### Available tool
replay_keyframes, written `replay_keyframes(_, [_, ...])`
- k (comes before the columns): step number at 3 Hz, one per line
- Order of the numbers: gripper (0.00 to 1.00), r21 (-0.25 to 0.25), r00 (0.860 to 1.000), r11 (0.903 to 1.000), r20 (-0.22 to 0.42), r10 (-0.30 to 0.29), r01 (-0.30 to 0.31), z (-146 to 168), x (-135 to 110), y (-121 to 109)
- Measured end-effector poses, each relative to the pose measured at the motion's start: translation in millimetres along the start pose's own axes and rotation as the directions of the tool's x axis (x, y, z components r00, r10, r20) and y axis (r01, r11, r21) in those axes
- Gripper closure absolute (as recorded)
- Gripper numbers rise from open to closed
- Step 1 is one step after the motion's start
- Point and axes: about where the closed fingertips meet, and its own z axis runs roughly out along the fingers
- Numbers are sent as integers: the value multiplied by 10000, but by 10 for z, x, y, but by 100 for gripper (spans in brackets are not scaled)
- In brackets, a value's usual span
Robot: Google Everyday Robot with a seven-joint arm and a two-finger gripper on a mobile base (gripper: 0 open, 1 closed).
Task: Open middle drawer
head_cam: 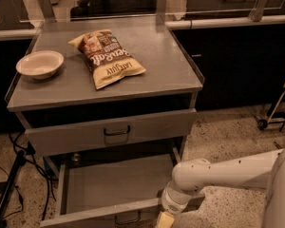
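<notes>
The middle drawer [115, 182] is the grey metal one pulled well out of the cabinet. Its deep flat tray is open to view. Its low front panel [85, 216] lies along the bottom edge of the camera view, with the small dark loop handle [128, 219] at centre. My gripper [164, 220] is at the right end of that panel, just right of the handle, partly cut off by the bottom edge. My white arm [218, 172] comes in from the right. The taller-fronted top drawer [114, 132] above stands slightly out.
On the cabinet top [166, 65] lie a white bowl [40, 64] and a chip bag [107, 57]. Cables and a black pole [7, 194] are at the left on the floor. A wheeled cart [278, 113] stands at the right. A dark counter runs behind.
</notes>
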Motion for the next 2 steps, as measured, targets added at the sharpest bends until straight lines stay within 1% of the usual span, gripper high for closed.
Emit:
replay_keyframes(1, [0,-8,9986,9986,97,524,-524,-141,278,219])
replay_keyframes(2, [0,6,9972,9973,97,738,-738,-179,381,263])
